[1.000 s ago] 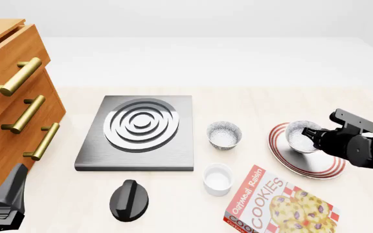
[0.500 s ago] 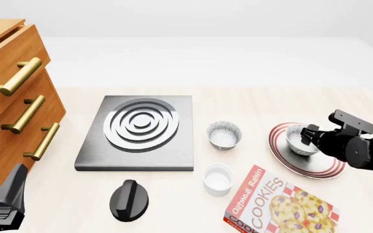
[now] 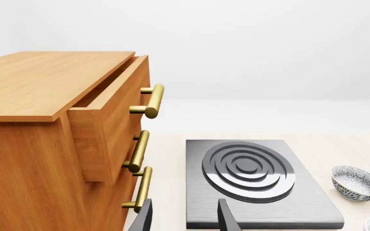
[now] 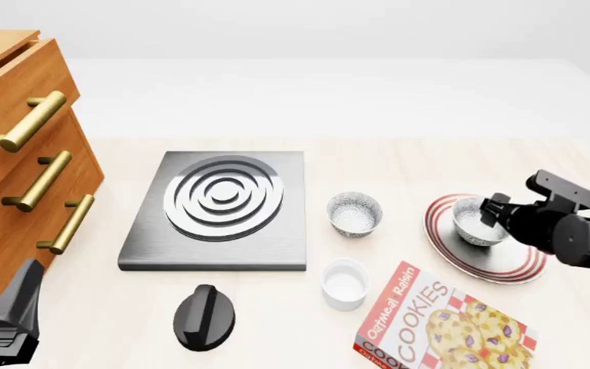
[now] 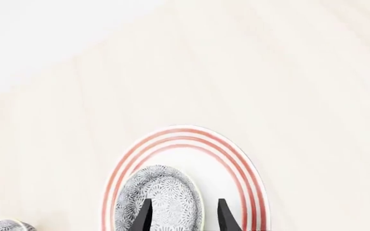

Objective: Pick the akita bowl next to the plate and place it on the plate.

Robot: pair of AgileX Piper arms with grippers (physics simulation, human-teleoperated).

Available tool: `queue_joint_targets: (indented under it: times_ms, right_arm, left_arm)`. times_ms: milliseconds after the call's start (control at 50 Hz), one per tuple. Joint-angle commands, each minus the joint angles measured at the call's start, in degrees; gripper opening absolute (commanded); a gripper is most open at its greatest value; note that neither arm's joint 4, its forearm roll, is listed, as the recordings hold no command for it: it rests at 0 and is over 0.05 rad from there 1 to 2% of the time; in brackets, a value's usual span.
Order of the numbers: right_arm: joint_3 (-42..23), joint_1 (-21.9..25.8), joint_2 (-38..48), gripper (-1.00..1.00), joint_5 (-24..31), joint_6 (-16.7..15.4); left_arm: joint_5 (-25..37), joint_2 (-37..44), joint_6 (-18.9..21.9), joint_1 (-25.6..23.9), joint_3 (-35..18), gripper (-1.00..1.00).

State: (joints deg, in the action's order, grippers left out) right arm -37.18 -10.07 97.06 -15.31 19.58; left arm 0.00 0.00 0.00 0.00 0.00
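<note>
The akita bowl (image 4: 475,223) (image 5: 161,191), grey-black speckled with a white inside, rests on the left part of the plate (image 4: 501,266) (image 5: 179,134), which is white with red rings. My right gripper (image 4: 493,211) (image 5: 183,217) is open and straddles the bowl's rim, with one finger over the bowl's inside and the other outside it above the plate. A second, look-alike speckled bowl (image 4: 355,213) (image 3: 357,182) stands on the table left of the plate. At the near left corner, beside the drawers, my left gripper (image 4: 13,317) (image 3: 183,219) is open and holds nothing.
A steel burner plate (image 4: 223,209) (image 3: 256,179) lies centre-left, with a black knob (image 4: 205,317) in front of it. A plain white cup (image 4: 344,283) and a cookie box (image 4: 444,327) sit near the front. The wooden drawer cabinet (image 4: 18,177) (image 3: 44,144) fills the left.
The right gripper lowered the bowl onto the plate, opened, and drew back slightly to the right. The left arm has not moved.
</note>
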Motion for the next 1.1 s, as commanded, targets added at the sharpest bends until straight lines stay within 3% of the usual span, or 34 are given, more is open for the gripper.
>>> queue_joint_targets:
  times_ms: [20, 1100]
  right_arm:
    - [0.1, -0.2, -1.6, 1.0, 0.9, 0.2]
    - [3.0, -0.1, -6.2, 1.0, 0.4, 1.5]
  left_arm:
    - [0.0, 0.0, 0.0, 0.0, 0.0, 1.0]
    - [0.0, 0.0, 0.0, 0.0, 0.0, 1.0]
